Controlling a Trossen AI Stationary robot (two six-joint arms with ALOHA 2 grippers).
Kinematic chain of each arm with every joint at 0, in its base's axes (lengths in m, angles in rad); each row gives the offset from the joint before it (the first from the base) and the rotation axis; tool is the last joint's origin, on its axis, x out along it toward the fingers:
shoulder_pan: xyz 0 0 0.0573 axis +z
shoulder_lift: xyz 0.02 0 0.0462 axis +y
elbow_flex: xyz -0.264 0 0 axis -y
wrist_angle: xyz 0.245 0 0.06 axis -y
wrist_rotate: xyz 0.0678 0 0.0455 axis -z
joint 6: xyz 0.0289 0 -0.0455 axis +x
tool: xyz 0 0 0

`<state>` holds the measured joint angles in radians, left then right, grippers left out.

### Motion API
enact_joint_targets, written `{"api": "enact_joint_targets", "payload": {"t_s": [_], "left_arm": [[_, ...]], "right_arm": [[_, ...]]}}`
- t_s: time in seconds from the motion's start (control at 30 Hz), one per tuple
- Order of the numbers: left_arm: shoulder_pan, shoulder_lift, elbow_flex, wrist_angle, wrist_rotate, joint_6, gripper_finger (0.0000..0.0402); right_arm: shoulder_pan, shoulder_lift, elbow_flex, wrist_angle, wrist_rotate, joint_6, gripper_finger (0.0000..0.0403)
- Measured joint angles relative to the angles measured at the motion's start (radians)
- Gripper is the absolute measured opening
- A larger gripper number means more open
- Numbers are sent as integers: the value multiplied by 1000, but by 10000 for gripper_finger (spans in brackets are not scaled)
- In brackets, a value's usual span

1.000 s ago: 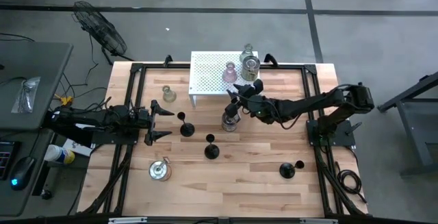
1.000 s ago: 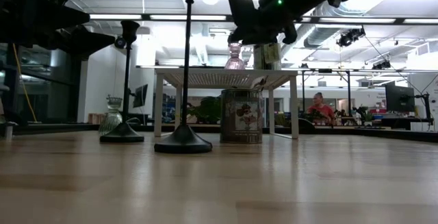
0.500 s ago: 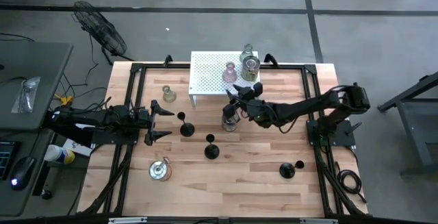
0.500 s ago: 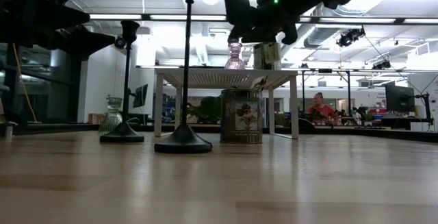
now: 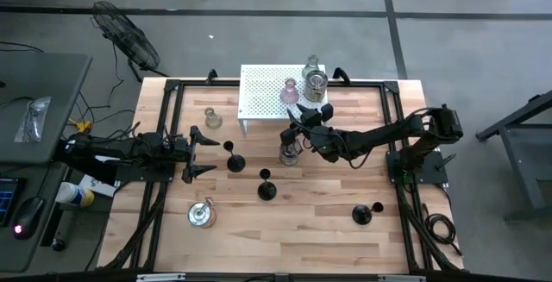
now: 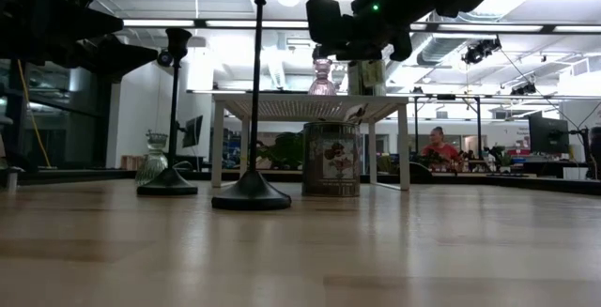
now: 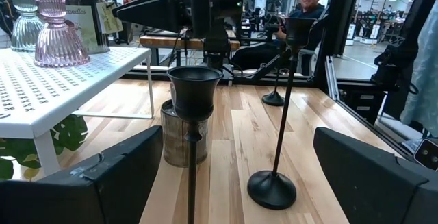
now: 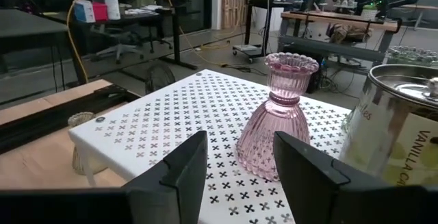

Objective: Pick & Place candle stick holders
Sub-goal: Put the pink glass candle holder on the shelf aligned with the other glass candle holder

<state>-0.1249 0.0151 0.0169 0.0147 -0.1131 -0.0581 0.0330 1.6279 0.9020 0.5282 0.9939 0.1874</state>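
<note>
My right tool (image 5: 300,120) hangs above the bench, just in front of the white perforated metal rack (image 5: 263,95), its fingers (image 8: 176,171) partly spread and holding nothing. Through them I look at the ribbed pink glass candle holder (image 8: 277,114) standing upright on the rack, beside a silvery tin holder with a label (image 8: 395,128). A clear glass holder (image 5: 311,63) stands behind these on the rack's far corner. Almost under my wrist, a metallic printed tin holder (image 5: 290,152) sits on the wooden bench (image 5: 319,213).

I judge that I am between placements: some holders are on the rack, others wait on the bench. Those include three black round-based thin-stemmed holders (image 5: 234,159), a small clear glass one (image 5: 212,119) and a silvery tin (image 5: 201,216).

My left tool (image 5: 197,151) waits at the left edge, fingers spread wide, empty, facing the nearest black stem.

Next I probably need to move in on the pink glass holder on the rack and close my fingers around it.
</note>
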Motion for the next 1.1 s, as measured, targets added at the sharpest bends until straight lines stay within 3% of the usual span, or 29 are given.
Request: {"api": "enact_joint_targets", "payload": {"t_s": [0.3,0.63,1.1], "left_arm": [[0,0,0,0,0,0,372],[0,0,0,0,0,0,372],[0,0,0,0,0,0,372]], "right_arm": [[1,0,0,-1,18,11,150],[-1,0,0,-1,-54,-78,14],[-116,74,7,7,-87,0,3]]}}
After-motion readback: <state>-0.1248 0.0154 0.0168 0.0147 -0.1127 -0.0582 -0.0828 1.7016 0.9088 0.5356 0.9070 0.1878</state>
